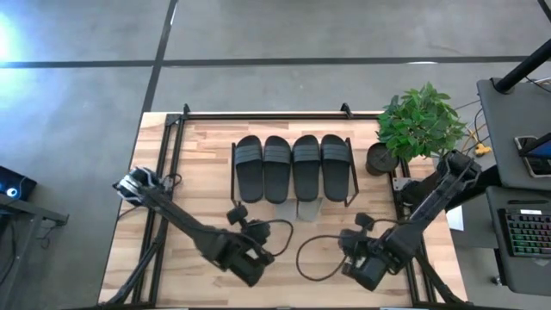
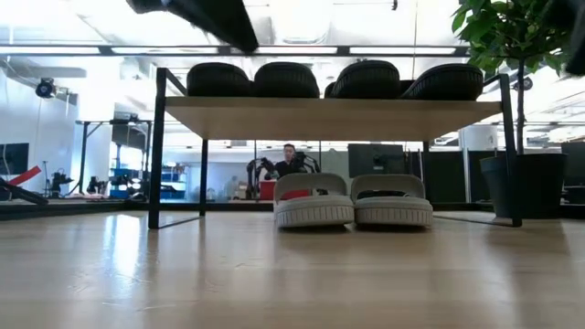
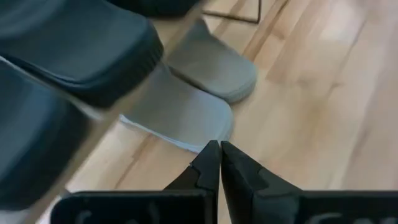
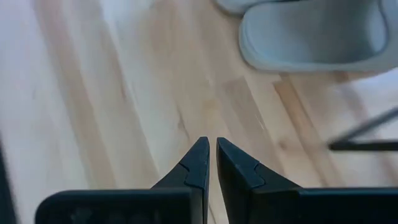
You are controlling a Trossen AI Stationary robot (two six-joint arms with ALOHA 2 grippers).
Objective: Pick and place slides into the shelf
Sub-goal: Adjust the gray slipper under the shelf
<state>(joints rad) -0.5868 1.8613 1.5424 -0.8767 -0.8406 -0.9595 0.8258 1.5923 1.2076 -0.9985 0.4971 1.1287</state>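
Four dark slides (image 1: 293,165) lie side by side, soles down, on the top board of the shelf (image 2: 334,117). Two light grey slides (image 2: 352,203) rest on their soles on the table under the shelf, heels (image 1: 297,209) sticking out toward the near edge. My left gripper (image 3: 219,149) is shut and empty, raised above the table just near-left of the grey slides (image 3: 186,112). My right gripper (image 4: 211,146) is shut and empty over bare wood, near-right of a grey slide (image 4: 317,37). In the high view the left gripper (image 1: 236,212) and the right gripper (image 1: 362,222) flank the grey heels.
A potted plant (image 1: 420,120) and a dark round pot (image 1: 382,159) stand at the shelf's right end. The shelf's thin black frame legs (image 2: 155,151) stand on the table. Bare wood (image 1: 301,275) lies between the arms toward the near edge. A keyboard (image 1: 525,232) sits off the table, right.
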